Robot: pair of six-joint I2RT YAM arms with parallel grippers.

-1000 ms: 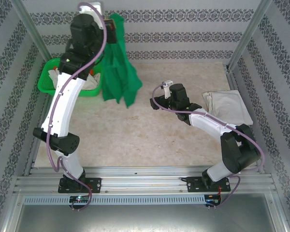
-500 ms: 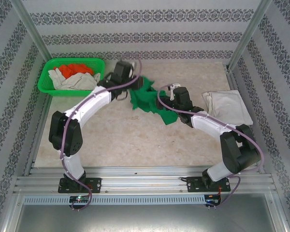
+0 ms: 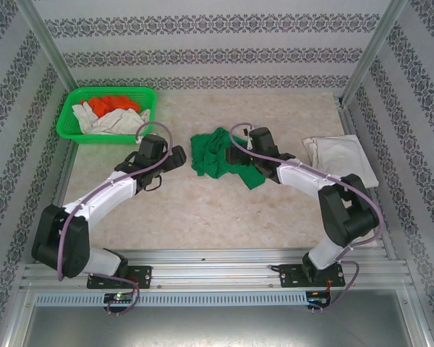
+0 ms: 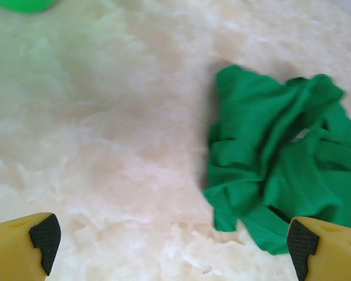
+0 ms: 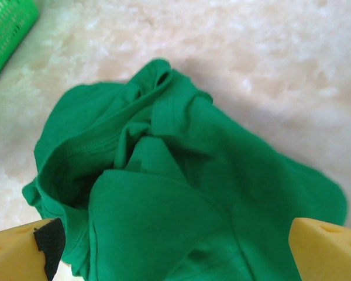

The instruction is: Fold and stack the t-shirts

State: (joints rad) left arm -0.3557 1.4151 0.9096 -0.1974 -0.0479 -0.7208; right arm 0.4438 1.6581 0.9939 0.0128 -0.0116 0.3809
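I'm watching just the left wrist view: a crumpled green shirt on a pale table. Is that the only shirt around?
Observer: No. A folded off-white shirt lies on the right side of the table.
Visitor: Any others?
Observer: Yes, an orange shirt and an off-white one sit in a green basket at the far left corner.
Visitor: Is the other arm doing anything?
Observer: The right tool hangs open over the green shirt.

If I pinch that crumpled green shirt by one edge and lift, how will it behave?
The green shirt lies in soft bunched folds, so it will probably hang limp and unfurl. It looks thin, likely light. Pushed, it likely bunches further.
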